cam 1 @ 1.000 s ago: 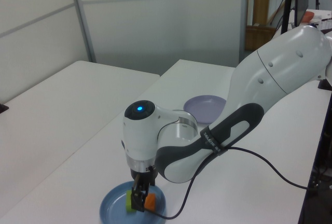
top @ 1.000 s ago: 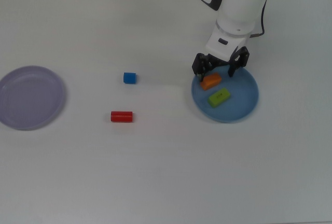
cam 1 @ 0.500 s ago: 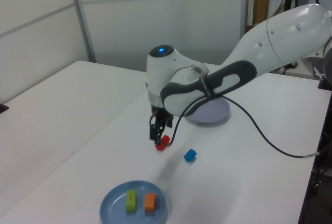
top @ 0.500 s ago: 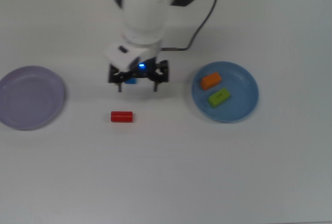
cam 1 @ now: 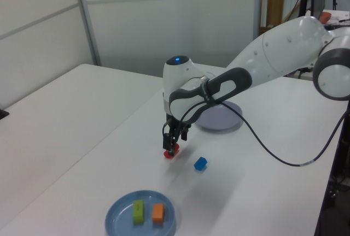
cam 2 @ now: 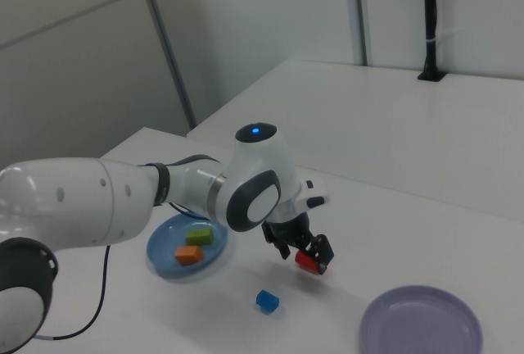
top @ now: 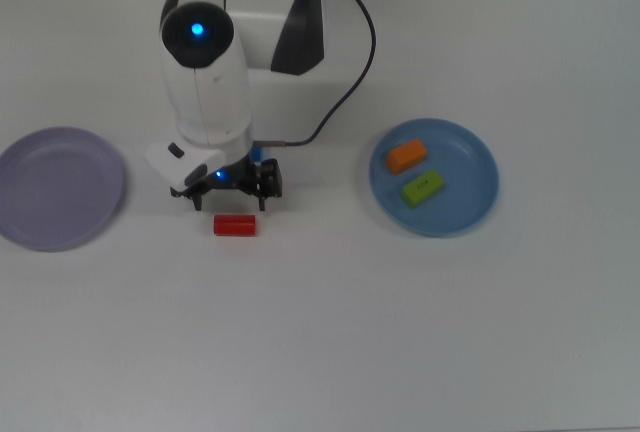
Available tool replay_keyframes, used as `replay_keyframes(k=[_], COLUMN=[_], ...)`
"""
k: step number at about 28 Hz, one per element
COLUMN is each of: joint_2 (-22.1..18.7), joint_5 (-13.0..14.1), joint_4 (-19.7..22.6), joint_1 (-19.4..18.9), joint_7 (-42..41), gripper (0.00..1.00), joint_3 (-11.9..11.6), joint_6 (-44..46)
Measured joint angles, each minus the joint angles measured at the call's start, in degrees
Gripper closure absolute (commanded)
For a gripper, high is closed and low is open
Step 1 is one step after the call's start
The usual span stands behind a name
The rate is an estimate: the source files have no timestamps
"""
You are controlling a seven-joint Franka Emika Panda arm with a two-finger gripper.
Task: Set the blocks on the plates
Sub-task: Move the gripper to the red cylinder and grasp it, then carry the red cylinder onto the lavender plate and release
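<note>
Top view is showing the red cylinder [top: 234, 225] lying on its side on the white table [top: 330, 342], well apart from both plates. The end effector [top: 228, 188] is hanging just at the cylinder's 12 o'clock, its two dark fingers spread wider than the cylinder is long and holding nothing. The blue cube [top: 259, 158] is mostly hiding behind the arm, only a sliver peeking out at the end effector's 1 o'clock.

The blue plate [top: 478, 167] is sitting at the cylinder's 3 o'clock, far across the table, and is carrying the orange block [top: 406, 156] with the green block [top: 422, 188] just beside it at 5 o'clock, the two apart. The lavender plate [top: 60, 188] is lying at the cylinder's 9 o'clock near the top view's left edge.

From the left view, the end effector [cam 1: 173, 141] is pointing straight down over the cylinder [cam 1: 170, 152], and whether the tips are touching it I cannot tell. The cube [cam 1: 200, 163] is sitting near, at the cylinder's 4 o'clock.

From the right view, the cylinder [cam 2: 308, 262] is showing between the fingers, and the cube [cam 2: 267, 300] is sitting at its 7 o'clock.
</note>
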State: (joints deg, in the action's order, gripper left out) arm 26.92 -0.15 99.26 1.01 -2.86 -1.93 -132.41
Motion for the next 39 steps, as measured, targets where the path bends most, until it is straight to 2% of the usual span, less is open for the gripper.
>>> replay_keyframes(k=[7,8,10,11,12,15,18,27,36,39], joint_2=[2.82,3.07,3.60,3.85,4.08,4.16,4.18,3.42,-0.15,-0.69], joint_5=[0.00,0.00,0.00,0.00,0.00,0.00,0.00,0.00,0.13,1.73], joint_4=[-1.04,-1.04,-1.07,-1.13,-1.33,-2.04,-2.76,-4.32,-4.80,-4.86], joint_1=[-0.47,-0.56,-0.71,-0.77,-0.82,-0.84,-0.75,1.31,9.02,12.61], joint_7=[0.11,0.33,1.19,1.58,1.99,2.32,2.39,1.77,-3.16,-7.38], gripper=[0.01,0.07,0.27,0.46,0.54,0.69,0.76,0.77,0.76,0.76], joint_3=[0.46,0.49,0.55,0.56,0.56,0.56,0.56,0.07,-0.06,-0.07], joint_6=[-3.06,-3.56,-4.56,-5.11,-5.73,-5.94,-5.94,-4.94,-2.01,-1.41])
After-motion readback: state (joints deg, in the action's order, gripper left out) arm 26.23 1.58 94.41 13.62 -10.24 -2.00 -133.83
